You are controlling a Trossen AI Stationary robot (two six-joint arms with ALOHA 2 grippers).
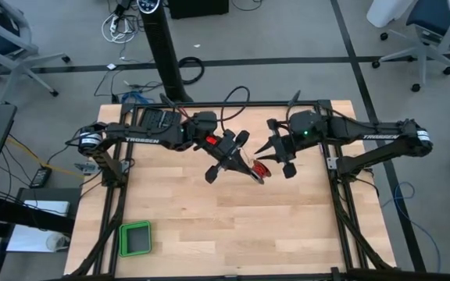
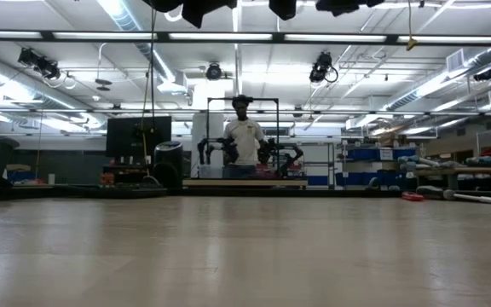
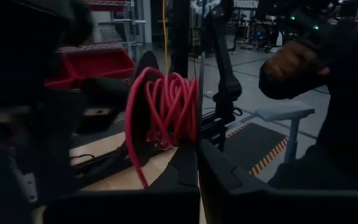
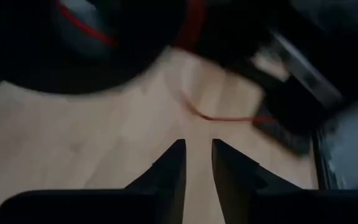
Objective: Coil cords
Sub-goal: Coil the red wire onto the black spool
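Above the middle of the wooden table (image 1: 209, 226), the left gripper (image 1: 250, 169) is clamped tight on the coiled red cord (image 3: 163, 109), its loops bunched at the fingertips. The right gripper (image 4: 197, 155) hovers just beside it, fingers slightly parted and empty.

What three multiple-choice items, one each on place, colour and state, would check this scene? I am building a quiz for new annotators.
1. Where is the green tray?
A. Table's near-left corner in the high view
B. Under the right arm
C. Between the grippers

2. What colour is the cord?
A. Blue
B. Red
C. Yellow

3. What state is the cord in?
A. Straight on the table
B. Wound in loops at the left gripper
C. Hanging off the table edge

Answers:
1 A: it lies at the lower left of the table.
2 B: the left wrist view shows red strands.
3 B: several loops are bunched together there.
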